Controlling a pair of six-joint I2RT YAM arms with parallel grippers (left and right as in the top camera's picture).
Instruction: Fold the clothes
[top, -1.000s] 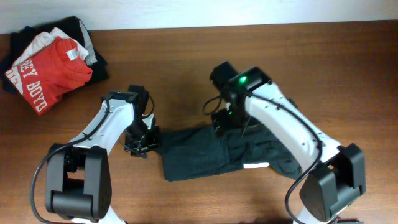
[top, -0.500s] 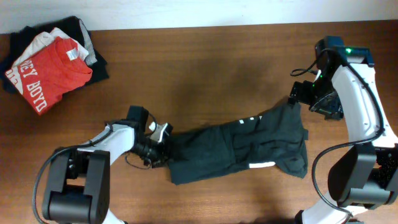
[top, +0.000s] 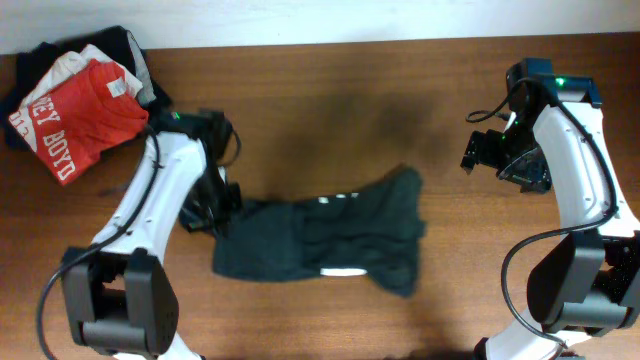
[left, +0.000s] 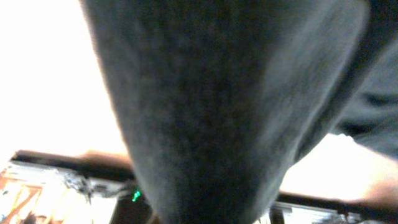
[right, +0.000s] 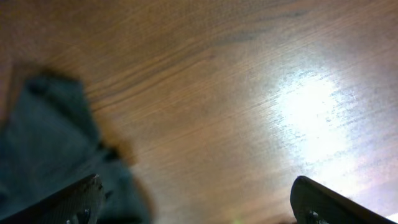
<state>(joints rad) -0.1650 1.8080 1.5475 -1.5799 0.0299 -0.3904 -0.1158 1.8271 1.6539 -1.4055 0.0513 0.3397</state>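
Observation:
The clothes, one dark charcoal T-shirt (top: 320, 240), lie bunched in a long strip across the table's middle, with bits of white lettering showing. My left gripper (top: 212, 215) is at the strip's left end and shut on the fabric. In the left wrist view the dark cloth (left: 205, 106) fills the middle of the frame and hides the fingers. My right gripper (top: 488, 152) hangs open over bare wood at the right, well clear of the shirt. In the right wrist view its fingertips (right: 81, 198) stand wide apart with nothing between them (right: 199, 205). A corner of the shirt (right: 50, 143) shows at the left.
A pile of folded pieces with a red T-shirt (top: 85, 110) on top sits at the table's far left corner, just beyond the left arm's elbow. The wooden table (top: 330, 110) ends at a pale wall along the top of the overhead view.
The left gripper has shut on the shirt's left end and pulled it left and up the table. The right arm left the shirt a second ago and has stayed at the right since.

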